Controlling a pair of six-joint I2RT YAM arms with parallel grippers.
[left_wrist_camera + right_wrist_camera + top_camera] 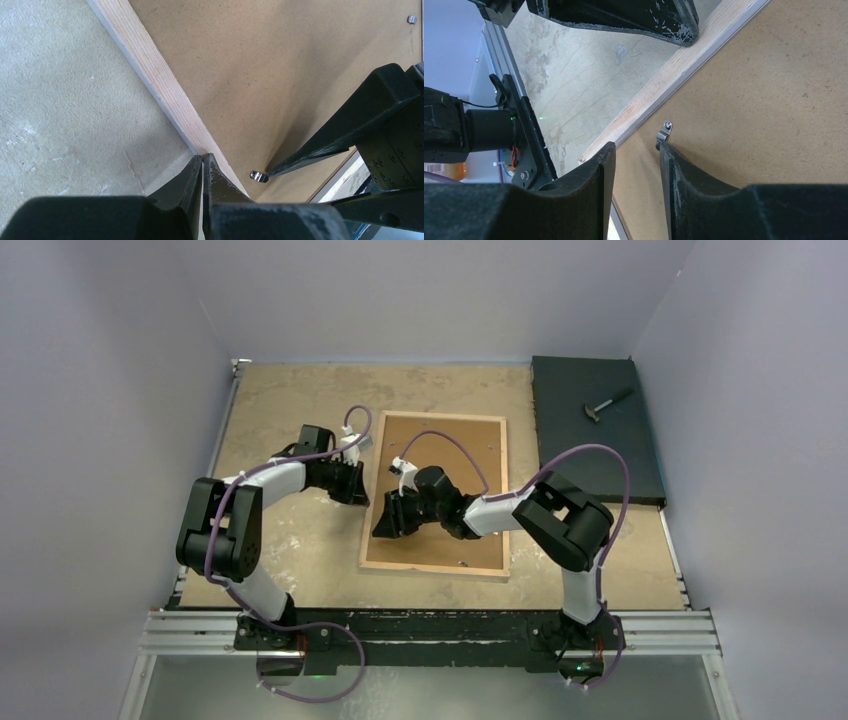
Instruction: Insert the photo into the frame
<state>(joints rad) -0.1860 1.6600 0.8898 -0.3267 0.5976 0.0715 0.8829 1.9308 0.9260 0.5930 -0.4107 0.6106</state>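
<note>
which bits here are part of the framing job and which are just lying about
Job in hand:
frame, lying back up
backing board set in it
clip on the board
left fingers, shut at the frame's edge
right fingers, apart beside the clip
photo, not visible in any view

Lying about:
black slab
hammer on the slab

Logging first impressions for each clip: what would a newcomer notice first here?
The frame lies face down mid-table, its brown backing board up. The left gripper, shut, sits at its left wooden edge, while the right gripper, jaws apart, hovers at a small metal clip on the board. A hammer rests on the black slab at the far right.
</note>
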